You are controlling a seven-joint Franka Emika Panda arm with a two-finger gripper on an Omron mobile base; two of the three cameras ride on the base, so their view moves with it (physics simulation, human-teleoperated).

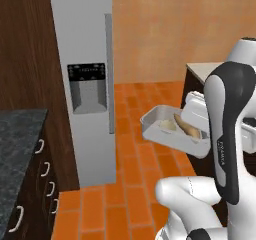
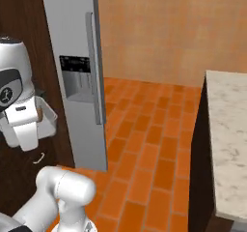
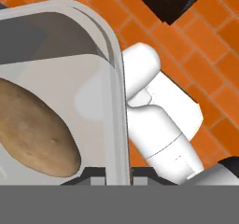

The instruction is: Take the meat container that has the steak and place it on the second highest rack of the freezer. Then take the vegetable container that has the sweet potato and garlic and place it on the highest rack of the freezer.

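Observation:
My gripper (image 3: 116, 174) is shut on the rim of the vegetable container (image 1: 170, 134), a shallow metal tray held level in the air over the floor. In it lie the tan-orange sweet potato (image 1: 186, 127) and the pale garlic (image 1: 167, 125). The hand view shows the sweet potato (image 3: 32, 129) close up and the tray wall (image 3: 116, 78) running down between my fingertips. From the right base view a corner of the container (image 2: 48, 122) sticks out beside my hand. The freezer's grey door (image 1: 87, 134) with its long handle (image 1: 108, 74) stands left of the tray. The racks, the meat container and the steak are out of view.
A dark counter (image 1: 17, 134) with drawers sits at the lower left. A light stone counter (image 2: 231, 129) on a dark cabinet stands to the right. Orange tiled floor (image 2: 154, 129) lies between them, in front of an orange wall.

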